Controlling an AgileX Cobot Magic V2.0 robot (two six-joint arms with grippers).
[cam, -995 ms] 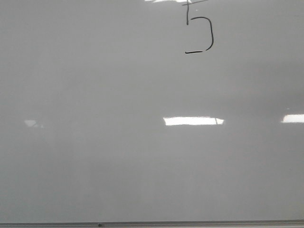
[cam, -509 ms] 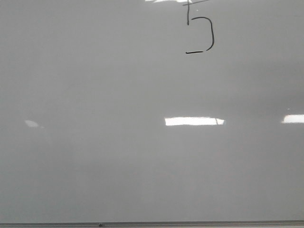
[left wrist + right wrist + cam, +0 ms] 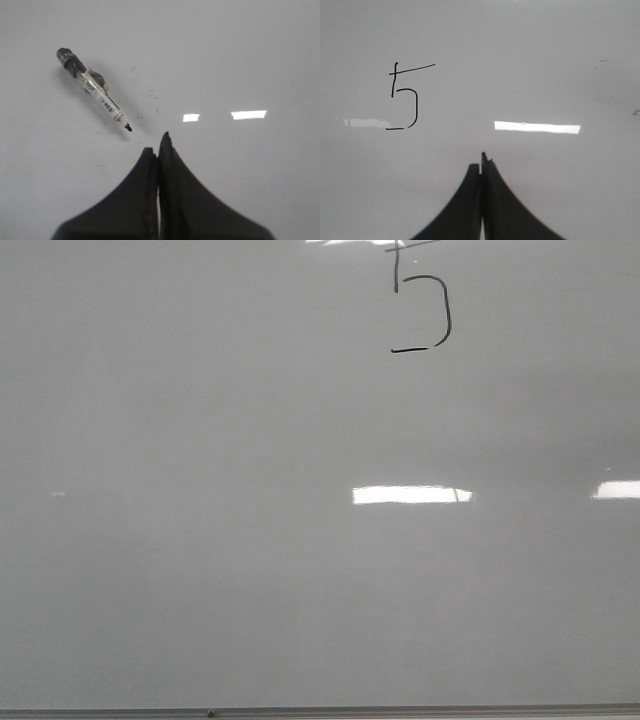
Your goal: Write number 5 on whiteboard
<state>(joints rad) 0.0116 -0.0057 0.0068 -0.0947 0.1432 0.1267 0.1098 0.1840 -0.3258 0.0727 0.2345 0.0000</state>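
The whiteboard (image 3: 200, 540) fills the front view, glossy grey-white. A thin black number 5 (image 3: 440, 315) is drawn near its top edge, its top bar cut off by the frame. The whole digit shows in the right wrist view (image 3: 414, 107). My right gripper (image 3: 481, 161) is shut and empty, above bare board beside the digit. My left gripper (image 3: 156, 146) is shut and empty. A marker (image 3: 95, 90) with a clear barrel, black end and bare black tip lies on the board a little beyond the left fingertips, not touching them. Neither gripper shows in the front view.
A thin grey metal frame edge (image 3: 320, 711) runs along the near side of the board. Bright rectangular light reflections (image 3: 410, 495) lie on the board. Faint dark specks (image 3: 152, 95) mark the surface near the marker.
The drawn digit has not moved. A faint reflection patch at the left of the board has faded away.
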